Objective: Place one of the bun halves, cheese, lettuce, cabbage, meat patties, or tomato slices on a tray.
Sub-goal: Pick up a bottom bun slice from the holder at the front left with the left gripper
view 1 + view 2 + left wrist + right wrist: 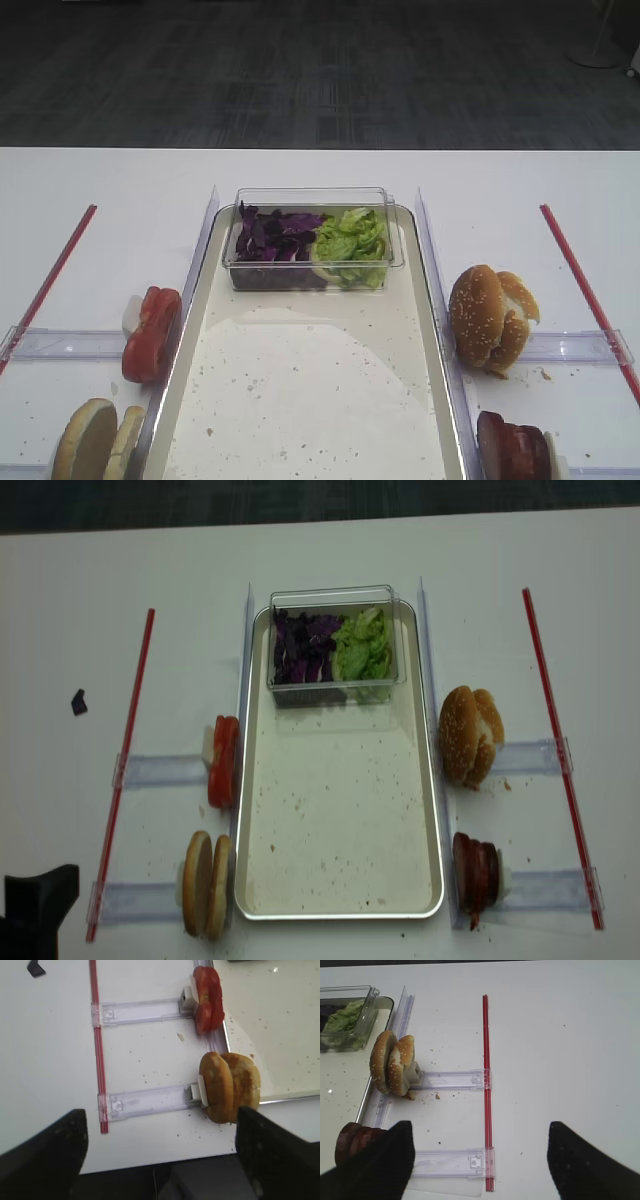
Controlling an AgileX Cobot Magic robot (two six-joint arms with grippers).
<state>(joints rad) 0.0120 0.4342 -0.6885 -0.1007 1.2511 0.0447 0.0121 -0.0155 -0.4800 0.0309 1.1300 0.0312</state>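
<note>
Both grippers (left (160, 1155), right (480, 1160)) hang spread wide, holding nothing, beside the tray (430, 810).

I am counting one large speckled off-white tray (340, 880), one small clear plastic box (335, 640), two pale flat bun halves (206, 883), two brown sesame-seeded bun tops (470, 735), two long red strips (120, 775).
</note>
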